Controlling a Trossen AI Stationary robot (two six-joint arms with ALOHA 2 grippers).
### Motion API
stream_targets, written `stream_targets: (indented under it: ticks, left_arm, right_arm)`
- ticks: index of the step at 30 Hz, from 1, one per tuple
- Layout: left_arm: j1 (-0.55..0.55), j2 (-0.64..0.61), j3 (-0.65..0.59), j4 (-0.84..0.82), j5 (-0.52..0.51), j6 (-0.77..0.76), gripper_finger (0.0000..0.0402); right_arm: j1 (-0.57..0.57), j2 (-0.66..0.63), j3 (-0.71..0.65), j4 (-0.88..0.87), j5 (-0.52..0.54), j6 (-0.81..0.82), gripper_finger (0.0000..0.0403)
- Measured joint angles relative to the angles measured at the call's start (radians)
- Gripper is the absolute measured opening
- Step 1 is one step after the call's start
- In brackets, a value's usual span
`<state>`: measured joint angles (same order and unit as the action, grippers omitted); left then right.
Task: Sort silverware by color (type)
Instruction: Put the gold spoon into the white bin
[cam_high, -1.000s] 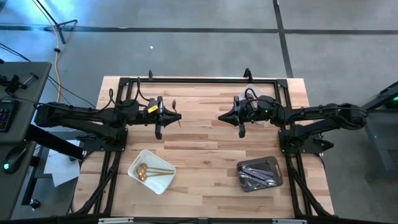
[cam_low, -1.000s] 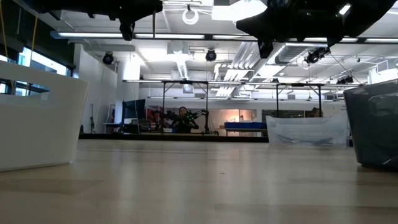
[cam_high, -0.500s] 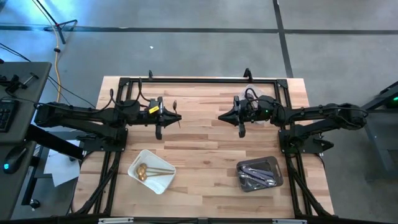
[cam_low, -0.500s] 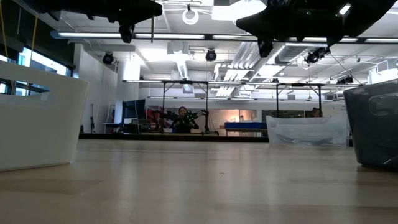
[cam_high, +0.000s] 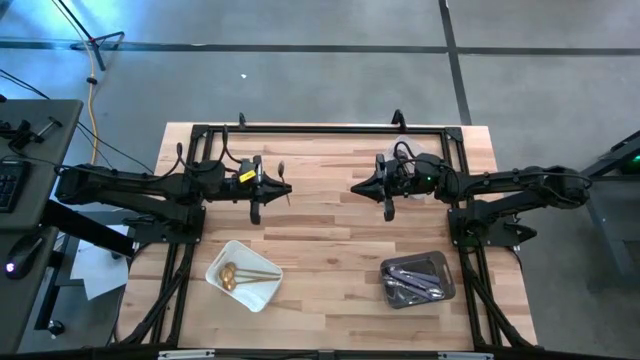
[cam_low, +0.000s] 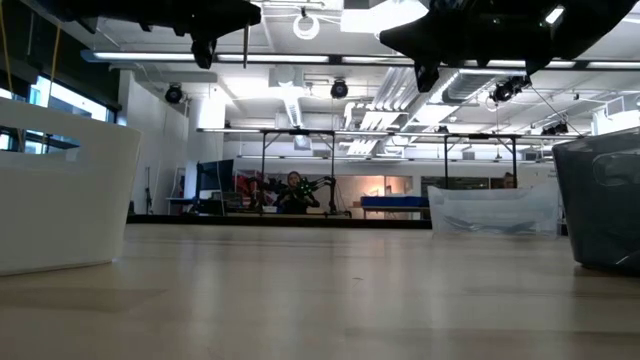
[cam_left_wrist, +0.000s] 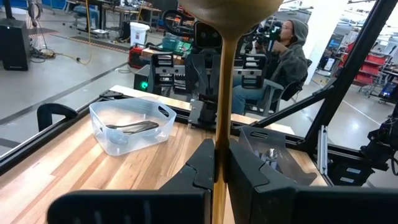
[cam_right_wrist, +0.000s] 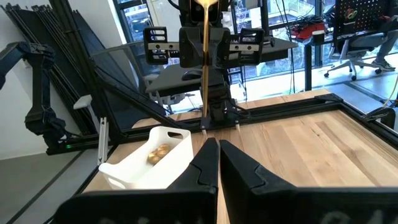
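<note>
A gold spoon (cam_left_wrist: 224, 81) of the silverware stands upright above the table's middle, bowl up, with my left gripper (cam_left_wrist: 221, 146) shut on it. From across the table the right wrist view shows this spoon (cam_right_wrist: 204, 62). Its lower end (cam_low: 245, 45) hangs below the gripper in the low view. My right gripper (cam_high: 354, 188) faces the left one (cam_high: 288, 190), shut and with nothing in it. More gold spoons lie in a white tray (cam_high: 262, 292). Dark and silver pieces lie in a grey tray (cam_high: 441, 266). My left gripper pinches the gold spoon's handle (cam_left_wrist: 221, 138) between its two fingers, well below the bowl. The fingers lie level, pointing toward the table's right edge, across the handle. The spoon stands upright, bowl on top, lifted clear of the table.
A clear tray (cam_left_wrist: 102, 118) holding a dark spoon stands at the far right, under my right arm. A black frame (cam_high: 320, 128) runs round the table. Bare wood (cam_high: 325, 250) lies between the white and grey trays. A person (cam_left_wrist: 286, 53) sits beyond the table's right end.
Both arms have kept still. In the low view the gold spoon's lower end still shows below my left gripper, as it did a second ago.
</note>
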<state>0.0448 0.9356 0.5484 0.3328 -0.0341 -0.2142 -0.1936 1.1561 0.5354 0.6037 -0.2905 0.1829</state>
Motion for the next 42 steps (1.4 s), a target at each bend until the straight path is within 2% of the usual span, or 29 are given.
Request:
stream_targets:
  ticks: [42]
  left_arm:
    - [0.0,0.0,0.0,0.001,0.0,-0.002,0.0008]
  right_arm:
    - [0.0,0.0,0.0,0.0,0.0,0.022,0.0]
